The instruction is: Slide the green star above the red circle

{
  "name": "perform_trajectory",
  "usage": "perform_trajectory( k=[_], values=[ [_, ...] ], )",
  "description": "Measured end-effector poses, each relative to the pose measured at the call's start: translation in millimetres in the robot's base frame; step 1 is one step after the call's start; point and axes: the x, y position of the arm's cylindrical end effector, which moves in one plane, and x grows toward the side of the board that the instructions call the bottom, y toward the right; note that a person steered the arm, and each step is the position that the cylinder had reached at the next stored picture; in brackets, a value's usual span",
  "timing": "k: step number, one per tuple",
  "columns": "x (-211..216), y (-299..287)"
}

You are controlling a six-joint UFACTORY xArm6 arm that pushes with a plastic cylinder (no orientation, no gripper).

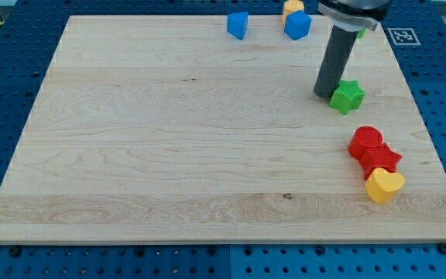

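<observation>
Yellow heart [384,186] lies lowest; my tip [324,94], no hand to open, touches the green star [347,95].

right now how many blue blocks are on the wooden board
2. One blue block sits at the view's top, right of centre; the other blue block sits just right of it, beside a yellow block. The arm might hide more.
</observation>
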Motion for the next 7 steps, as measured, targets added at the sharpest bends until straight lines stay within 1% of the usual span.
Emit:
perform_trajectory(
  k=[1,2,4,7],
  values=[
    [-43,0],
    [-47,17],
    [-19,21],
    [-10,21]
  ],
)
